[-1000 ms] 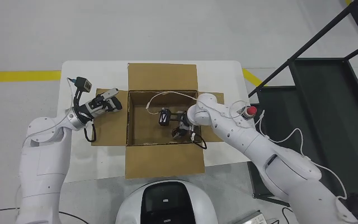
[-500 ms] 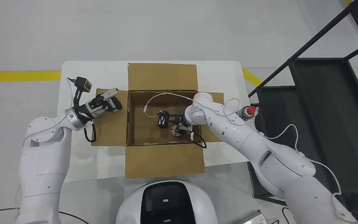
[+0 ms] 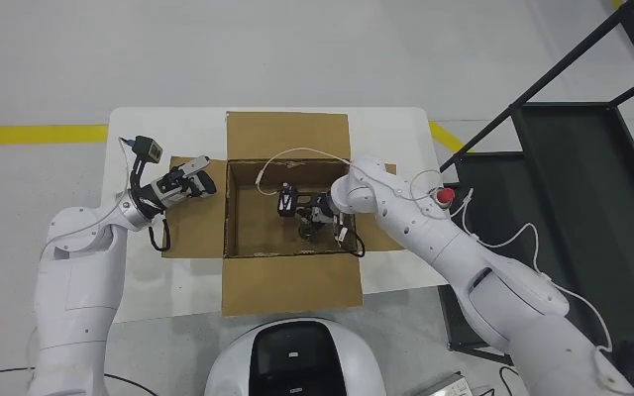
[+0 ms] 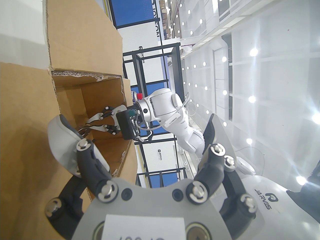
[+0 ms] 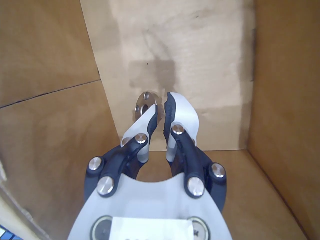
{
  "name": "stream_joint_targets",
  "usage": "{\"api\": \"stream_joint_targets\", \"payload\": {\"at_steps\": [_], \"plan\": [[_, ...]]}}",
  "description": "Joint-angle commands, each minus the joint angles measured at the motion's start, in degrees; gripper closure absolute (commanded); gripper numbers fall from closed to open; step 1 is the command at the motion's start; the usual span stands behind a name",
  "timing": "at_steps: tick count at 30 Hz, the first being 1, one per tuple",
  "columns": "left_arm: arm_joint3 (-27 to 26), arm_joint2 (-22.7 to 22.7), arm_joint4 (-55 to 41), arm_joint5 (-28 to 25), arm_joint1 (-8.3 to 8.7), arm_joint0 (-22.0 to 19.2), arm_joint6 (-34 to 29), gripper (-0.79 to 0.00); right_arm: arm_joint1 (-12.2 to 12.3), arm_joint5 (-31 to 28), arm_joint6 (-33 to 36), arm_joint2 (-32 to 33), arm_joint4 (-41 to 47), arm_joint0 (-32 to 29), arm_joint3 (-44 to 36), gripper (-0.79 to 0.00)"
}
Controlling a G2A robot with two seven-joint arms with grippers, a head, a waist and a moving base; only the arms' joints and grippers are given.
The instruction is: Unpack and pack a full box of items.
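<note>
1 metal flange (image 5: 142, 102) next to right end effector (image 5: 161, 101), slightly shifted inside box (image 3: 287, 287); left end effector (image 3: 206, 176) open, unmoved.

The box (image 3: 248, 243) sits in the middle of the table (image 3: 149, 129). Inside it, right of centre, the right gripper (image 5: 161, 104) is shut next to a flange (image 5: 141, 103). The left gripper (image 3: 201, 180) hangs over the left flap (image 3: 193, 228).

White table (image 3: 168, 129) carries 1 open cardboard box (image 3: 287, 287), flaps spread flat.
</note>
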Motion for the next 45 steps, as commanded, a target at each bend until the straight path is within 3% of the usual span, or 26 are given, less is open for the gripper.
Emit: {"api": "stream_joint_targets", "payload": {"at_steps": [1, 5, 6, 7, 16, 22, 25, 29, 35, 37, 41, 43, 45], "plan": [[0.0, 0.0, 0.0, 0.0, 0.0, 0.0, 0.0, -0.785, 0.9, 0.6, -0.1, 1.6, -0.5, -1.2, -2.4, 0.0], [0.0, 0.0, 0.0, 0.0, 0.0, 0.0, 0.0, -0.785, 2.2, 2.0, 1.9, 3.3, -1.9, -3.5, -5.3, 0.0], [0.0, 0.0, 0.0, 0.0, 0.0, 0.0, 0.0, -0.785, 2.4, 2.2, 2.7, 3.4, -1.8, -3.9, -5.7, -0.172], [0.0, 0.0, 0.0, 0.0, 0.0, 0.0, 0.0, -0.785, 2.5, 2.1, 3.6, 3.4, -1.6, -4.1, -6.3, -0.785], [0.0, 0.0, 0.0, 0.0, 0.0, 0.0, 0.0, -0.785, 2.5, 3.5, 5.9, 3.2, 0.2, -5.4, -6.5, -0.785], [0.0, 0.0, 0.0, 0.0, 0.0, 0.0, 0.0, -0.785, 1.3, 3.8, 4.4, 1.6, 0.9, -4.2, -2.5, -0.453], [0.0, 0.0, 0.0, 0.0, 0.0, 0.0, 0.0, -0.785, 0.7, 3.8, 3.3, 0.8, 1.0, -3.4, -1.0, -0.397], [0.0, 0.0, 0.0, 0.0, 0.0, 0.0, 0.0, -0.785, -0.2, 3.9, 2.2, -0.3, 1.0, -2.5, 0.8, -0.449], [0.0, 0.0, 0.0, 0.0, 0.0, 0.0, 0.0, -0.785, -1.7, 4.4, 2.0, -2.3, 0.1, -1.2, 4.1, -0.437], [0.0, 0.0, 0.0, 0.0, 0.0, 0.0, 0.0, -0.785, -2.1, 4.3, 1.7, -2.9, -0.1, -1.0, 5.0, -0.382], [0.0, 0.0, 0.0, 0.0, 0.0, 0.0, 0.0, -0.785, -2.8, 4.6, 1.3, -3.6, -0.4, -0.6, 6.5, -0.376], [0.0, 0.0, 0.0, 0.0, 0.0, 0.0, 0.0, -0.785, -3.1, 4.9, 1.1, -3.9, -0.7, -0.4, 7.3, -0.24], [0.0, 0.0, 0.0, 0.0, 0.0, 0.0, 0.0, -0.785, -3.4, 5.5, 1.2, -4.1, -1.3, -0.2, 7.9, 0.0]]}}
